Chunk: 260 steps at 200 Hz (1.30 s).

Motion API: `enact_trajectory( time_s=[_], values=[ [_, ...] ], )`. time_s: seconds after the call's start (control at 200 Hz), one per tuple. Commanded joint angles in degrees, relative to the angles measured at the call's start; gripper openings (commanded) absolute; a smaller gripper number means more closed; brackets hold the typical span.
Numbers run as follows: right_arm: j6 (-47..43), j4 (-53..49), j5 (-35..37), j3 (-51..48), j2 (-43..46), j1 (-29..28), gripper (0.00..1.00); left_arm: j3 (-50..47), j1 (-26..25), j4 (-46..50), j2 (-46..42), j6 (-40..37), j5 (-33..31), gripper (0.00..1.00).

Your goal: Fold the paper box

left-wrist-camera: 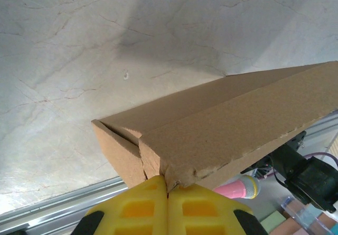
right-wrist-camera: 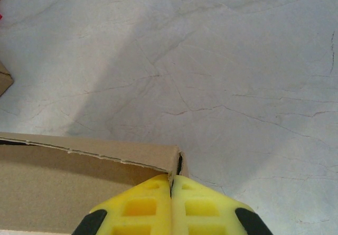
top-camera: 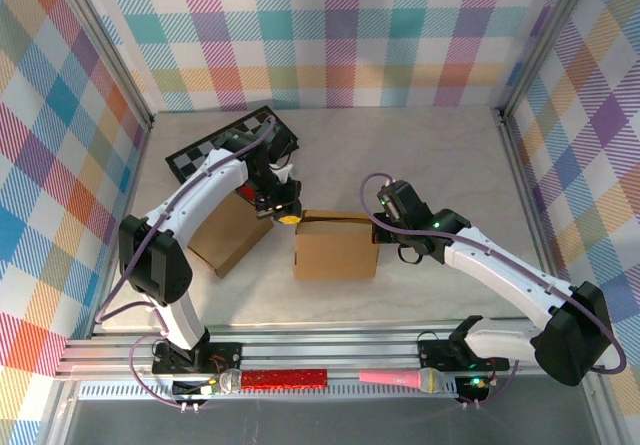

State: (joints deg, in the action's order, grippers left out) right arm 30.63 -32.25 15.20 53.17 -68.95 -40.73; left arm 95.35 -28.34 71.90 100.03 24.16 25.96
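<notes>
In the overhead view, the paper box [top-camera: 335, 252] sits on the table [top-camera: 440, 155] near its middle, between the 2 arms. The left gripper [left-wrist-camera: 168, 188] meets the box's upper left corner. Its 2 yellow fingers [left-wrist-camera: 136, 209] are pressed together with no gap, pinching the torn cardboard corner at their tips. The right gripper [right-wrist-camera: 171, 181] is at the upper right corner. Its fingers [right-wrist-camera: 203, 206] are likewise closed tight, nipping the thin end of the box wall. A second cardboard box [top-camera: 232, 233] lies just left of the left gripper.
</notes>
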Motion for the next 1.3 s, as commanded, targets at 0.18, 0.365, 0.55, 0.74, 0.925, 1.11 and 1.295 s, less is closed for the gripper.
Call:
enact_trajectory(
  time_s=[0.18,0.365,0.55,0.74,0.925,1.11,1.295],
  values=[
    [-0.6,-0.5,-3.1,0.6,0.2,-1.2,0.0,1.4,1.7,-1.9,0.4,-1.4,8.2,0.0],
    [-0.2,-0.4,-3.1,0.5,0.4,-1.2,0.0,0.1,1.7,-2.8,-0.2,-2.3,8.6,0.0],
    [0.0,-0.4,-3.2,0.5,0.5,-1.2,0.0,-5.8,1.8,-8.9,-3.3,-4.0,10.2,0.0],
    [0.1,-0.1,-3.4,0.5,0.7,-1.2,0.0,-13.4,1.7,-17.7,-8.4,-5.9,9.3,0.0],
    [0.0,0.5,-3.9,0.4,1.8,-1.2,0.0,-18.4,1.0,-25.2,-12.7,-5.7,8.2,0.0],
    [0.2,0.3,-4.2,0.2,2.2,-1.4,0.0,-22.7,-0.6,-29.5,-16.1,-6.7,5.8,0.0],
    [1.1,-0.4,-4.8,0.3,3.0,-1.6,0.0,-28.8,-1.6,-35.3,-20.3,-6.8,3.1,0.0]
  ],
)
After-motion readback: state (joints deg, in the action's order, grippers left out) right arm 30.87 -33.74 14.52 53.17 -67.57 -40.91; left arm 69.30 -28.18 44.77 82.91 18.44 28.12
